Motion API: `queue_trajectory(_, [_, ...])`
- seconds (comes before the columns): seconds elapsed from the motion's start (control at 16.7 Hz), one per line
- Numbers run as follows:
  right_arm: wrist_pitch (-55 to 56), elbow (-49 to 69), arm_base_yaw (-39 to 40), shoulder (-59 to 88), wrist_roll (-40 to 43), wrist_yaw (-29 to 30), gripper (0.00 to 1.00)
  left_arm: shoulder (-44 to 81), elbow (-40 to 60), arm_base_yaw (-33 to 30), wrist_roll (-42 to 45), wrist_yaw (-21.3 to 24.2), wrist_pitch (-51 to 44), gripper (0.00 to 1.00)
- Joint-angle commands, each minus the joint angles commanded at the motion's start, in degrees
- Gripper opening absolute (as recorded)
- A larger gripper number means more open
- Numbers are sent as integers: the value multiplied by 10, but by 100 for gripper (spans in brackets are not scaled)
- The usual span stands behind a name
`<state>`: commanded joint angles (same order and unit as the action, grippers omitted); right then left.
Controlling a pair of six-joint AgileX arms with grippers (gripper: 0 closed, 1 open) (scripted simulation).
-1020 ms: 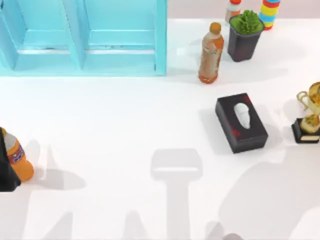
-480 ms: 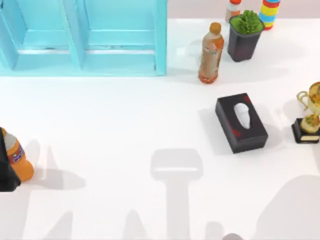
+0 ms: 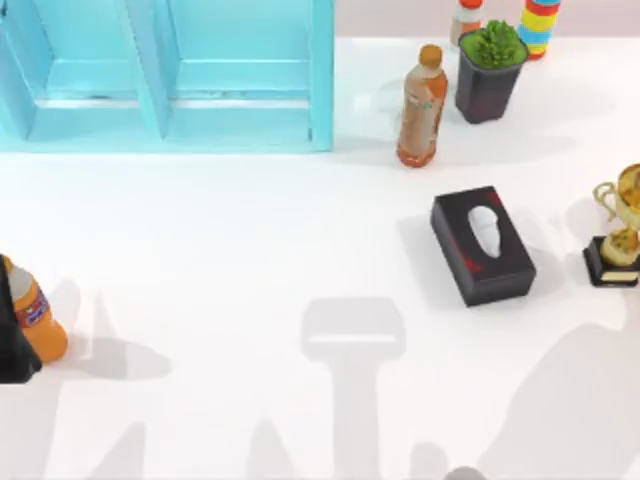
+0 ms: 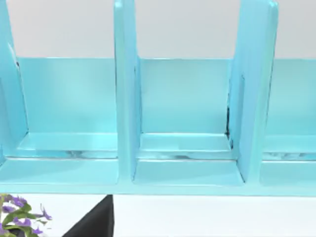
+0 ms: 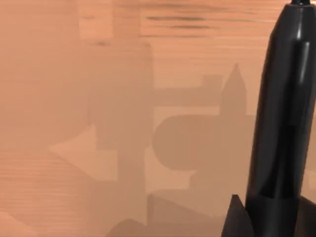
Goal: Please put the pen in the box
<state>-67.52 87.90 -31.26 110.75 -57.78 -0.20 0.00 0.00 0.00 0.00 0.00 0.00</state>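
Two boxes had stayed put on the counter [image 3: 200, 250], the blue box [image 3: 240, 100] and the black tissue box [image 3: 483, 245]; only the shadow [image 3: 580, 400] at the right had shifted. The pen [image 5: 284, 113] lay close before the right tool; whether clasped, I could not tell.

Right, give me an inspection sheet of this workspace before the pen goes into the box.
surface: white table, crossed by arm shadows along its near edge.
job's things: blue compartmented box at far left, open; a glossy black shaft, probably the pen, close to the right wrist camera.
clutter: tea bottle, potted plant, stacked coloured rings, black tissue box, trophy, orange bottle at the left edge, purple flowers.
grippers: black fingers at the left, and their arms' shadows on the table.
cables: nothing seen.
surroundings: brown wood-grain floor.
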Motion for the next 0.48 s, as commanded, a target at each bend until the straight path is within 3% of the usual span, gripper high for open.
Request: queue_trajectory(0.48, [91, -81, -4, -22, -15, -13, 0, 0, 0, 0, 0, 0, 0, 100])
